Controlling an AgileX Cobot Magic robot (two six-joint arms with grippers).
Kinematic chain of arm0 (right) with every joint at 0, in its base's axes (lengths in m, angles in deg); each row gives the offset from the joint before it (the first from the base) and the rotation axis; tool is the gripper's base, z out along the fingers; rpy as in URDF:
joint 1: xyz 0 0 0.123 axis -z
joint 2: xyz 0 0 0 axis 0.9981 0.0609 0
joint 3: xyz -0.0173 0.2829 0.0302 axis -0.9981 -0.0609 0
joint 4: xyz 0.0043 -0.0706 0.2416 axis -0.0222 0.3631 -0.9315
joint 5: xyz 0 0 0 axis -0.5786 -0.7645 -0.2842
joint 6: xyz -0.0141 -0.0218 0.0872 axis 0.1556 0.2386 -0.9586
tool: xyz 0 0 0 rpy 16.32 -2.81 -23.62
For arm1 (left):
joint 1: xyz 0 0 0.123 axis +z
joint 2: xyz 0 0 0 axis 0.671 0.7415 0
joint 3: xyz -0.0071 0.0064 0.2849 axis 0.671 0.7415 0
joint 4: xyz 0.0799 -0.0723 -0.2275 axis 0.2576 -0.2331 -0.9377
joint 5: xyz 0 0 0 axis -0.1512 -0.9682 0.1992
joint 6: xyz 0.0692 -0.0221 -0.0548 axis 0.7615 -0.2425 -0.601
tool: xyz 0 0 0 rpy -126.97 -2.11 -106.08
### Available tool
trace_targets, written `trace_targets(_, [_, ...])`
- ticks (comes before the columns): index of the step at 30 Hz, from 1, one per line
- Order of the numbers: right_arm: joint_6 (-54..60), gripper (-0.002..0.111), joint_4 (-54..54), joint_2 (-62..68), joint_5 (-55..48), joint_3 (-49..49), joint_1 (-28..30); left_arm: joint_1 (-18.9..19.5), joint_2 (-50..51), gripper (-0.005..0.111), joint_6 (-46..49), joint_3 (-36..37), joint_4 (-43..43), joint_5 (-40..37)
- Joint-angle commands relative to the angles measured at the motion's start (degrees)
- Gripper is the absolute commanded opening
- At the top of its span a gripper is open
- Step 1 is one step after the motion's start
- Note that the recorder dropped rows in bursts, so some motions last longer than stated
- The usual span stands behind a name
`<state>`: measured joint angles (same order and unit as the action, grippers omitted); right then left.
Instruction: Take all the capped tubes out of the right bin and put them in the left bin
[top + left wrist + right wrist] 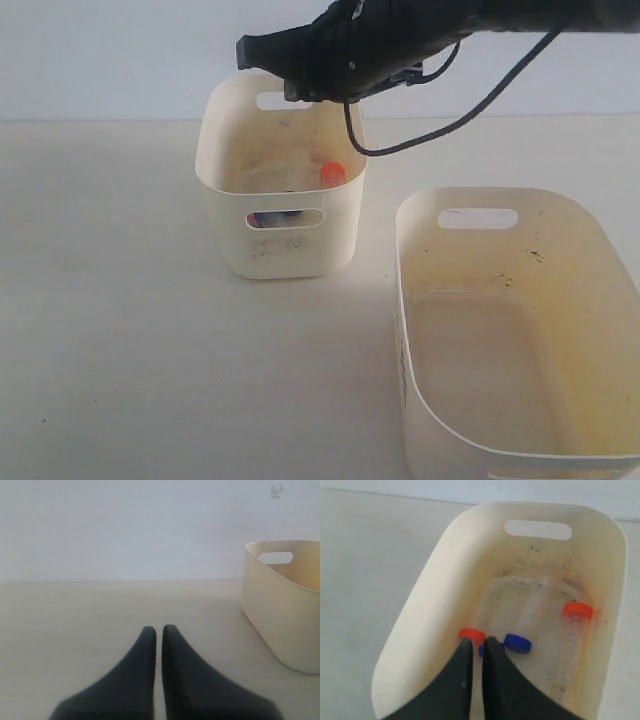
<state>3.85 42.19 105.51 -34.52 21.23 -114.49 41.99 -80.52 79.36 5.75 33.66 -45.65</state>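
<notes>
Right bin [520, 300], left hand [159, 628] closed, right hand [478, 641] closed over tubes [572, 640] in left bin [435, 595]

Soft, bright, even light fills all three views, and the pale table [120, 330] and wall [100, 60] look washed out. Shadows are faint. The arm [400, 40] at 12 o'clock reads as near-featureless black. At 6 o'clock in the wrist views, the left gripper [159, 632] and right gripper [476, 642] are blurred and soft-edged. The tubes [572, 640] look hazy.

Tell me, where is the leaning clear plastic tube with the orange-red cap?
The orange-capped tube leans against the right wall inside the narrower, taller cream plastic tub in the exterior view, left of the wide shallow cream tub.
</notes>
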Motion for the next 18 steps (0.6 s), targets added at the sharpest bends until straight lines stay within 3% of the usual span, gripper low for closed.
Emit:
trace_targets(1, [0.40,0.000,6.28,-8.91,-9.91,-3.41,0.16,-0.41,0.23,0.004,-0.24,-0.12,-0.19,0.38])
trace_targets(9, [-3.04,0.000,6.55,-32.36,-9.28,-31.42,0.04,-0.41,0.23,0.004,-0.24,-0.12,-0.19,0.38])
trace_targets(14, [-3.48,0.000,6.41,-36.60,-18.05,-33.91,0.04,-0.41,0.23,0.004,-0.24,-0.12,-0.19,0.38])
trace_targets(18, [-3.48,0.000,6.32,-37.28,-18.18,-33.91,0.04,-0.41,0.23,0.004,-0.24,-0.12,-0.19,0.38])
